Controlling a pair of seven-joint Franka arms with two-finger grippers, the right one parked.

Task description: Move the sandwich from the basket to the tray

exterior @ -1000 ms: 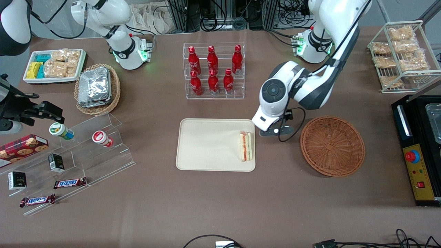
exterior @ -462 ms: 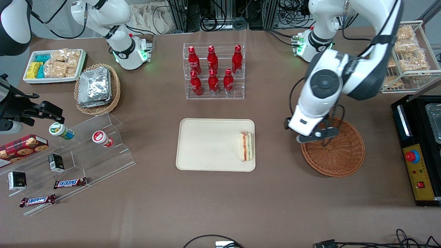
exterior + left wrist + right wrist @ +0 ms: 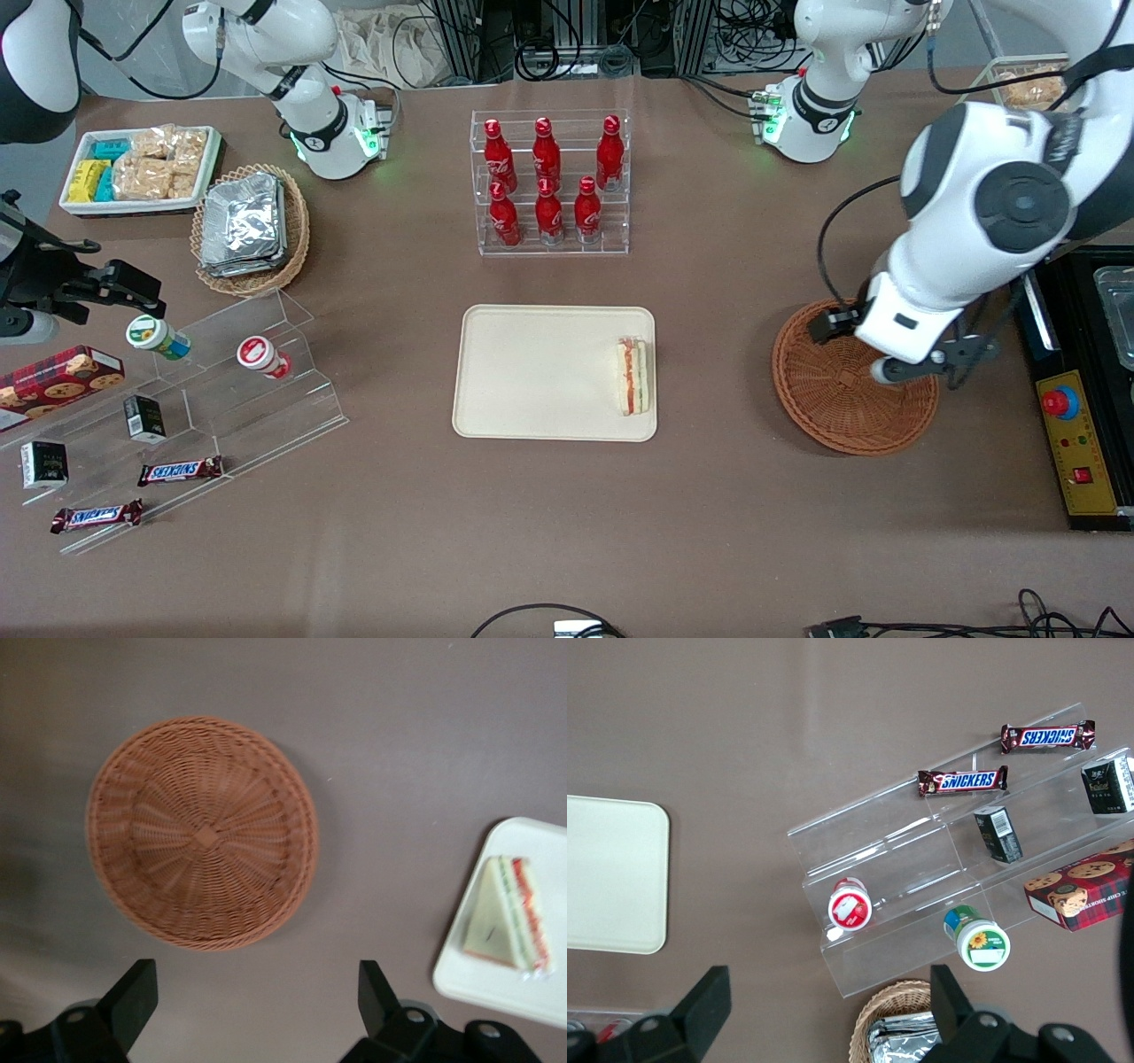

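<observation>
The left arm's gripper (image 3: 926, 361) hangs in mid-air over the basket (image 3: 833, 399), above the far part of its rim, on the side toward the tray. In the wrist view its two black fingers (image 3: 133, 992) stand wide apart with nothing between them, so the gripper (image 3: 255, 974) is spread and carrying nothing. The table and the basket (image 3: 204, 833) lie well below it.

The round reddish-brown woven basket sits flat on the brown table, at mid-height in the front frame. The tray (image 3: 532, 372) lies beside it at the centre of the frame, apart from it with a strip of bare table between. The sandwich (image 3: 633, 377) lies flat on the tray, tight against the rim on the side nearest the basket. Its red and green filling stripes show. In the wrist view the sandwich (image 3: 509, 921) is a pale wedge on a corner of the tray (image 3: 496, 988).

Above the tray in the front frame, farther from the camera, a clear rack holds red bottles (image 3: 549, 182). Toward the parked arm's end are a lighter wicker basket of foil packets (image 3: 252, 229), a white bin of snacks (image 3: 137, 168) and a clear stepped stand (image 3: 221, 381) with Snickers bars (image 3: 180, 470). A black control box (image 3: 1076, 390) sits just beside the reddish basket at the working arm's end.
</observation>
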